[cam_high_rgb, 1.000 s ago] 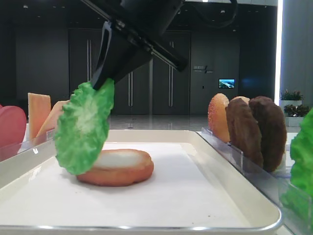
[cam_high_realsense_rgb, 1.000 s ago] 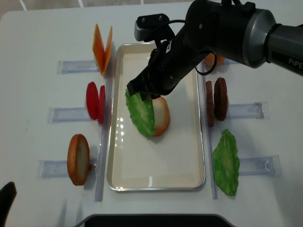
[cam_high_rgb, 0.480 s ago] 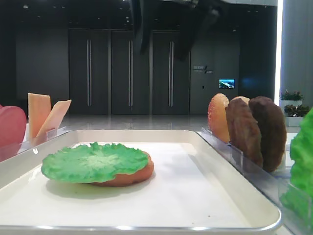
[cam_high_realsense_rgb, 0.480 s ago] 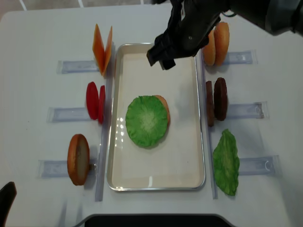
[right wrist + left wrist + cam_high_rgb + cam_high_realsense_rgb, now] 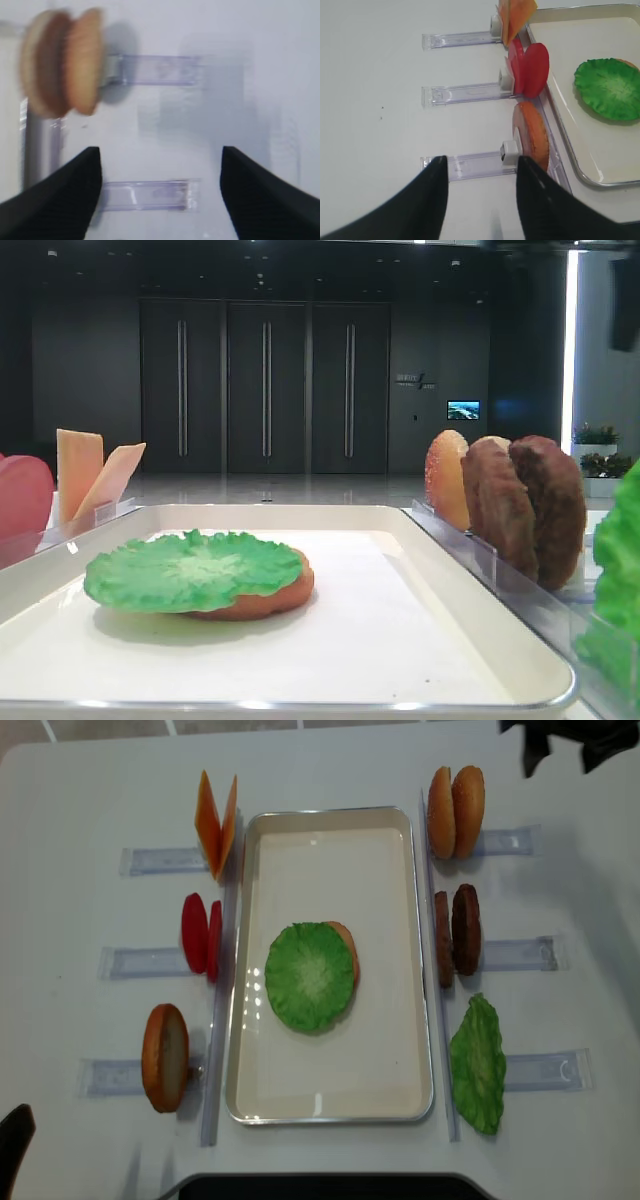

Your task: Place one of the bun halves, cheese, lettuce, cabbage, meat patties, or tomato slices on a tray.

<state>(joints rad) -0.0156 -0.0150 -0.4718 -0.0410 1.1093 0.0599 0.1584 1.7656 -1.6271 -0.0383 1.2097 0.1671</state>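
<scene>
Surface point(image 5: 80, 780) carries the tray point(image 5: 330, 1105) in the middle – on it one lettuce leaf point(image 5: 310, 976) lies flat over a bun half point(image 5: 347, 948), so that layer looks placed.

Right end effector point(image 5: 160, 200) is spread wide, nothing between its fingers, up at the far right corner of the overhead view. Left end effector point(image 5: 480, 195) is also open and empty, at the near left edge.

Key relation, my read: if a patty goes next, the patties point(image 5: 455, 930) stand on edge in their holder, down and toward the tray from the right end effector – right arm is nearer. Faces point along the holder, so grip across the thin axis.

Count:
- spare lettuce point(image 5: 478, 1065): 1
- paired buns point(image 5: 456, 812): 2, in front of the right end effector
- single bun point(image 5: 165, 1057): 1, just ahead of the left end effector
- patties: 2
- tomato slices point(image 5: 200, 935): 2
- cheese slices point(image 5: 216, 824): 2
</scene>
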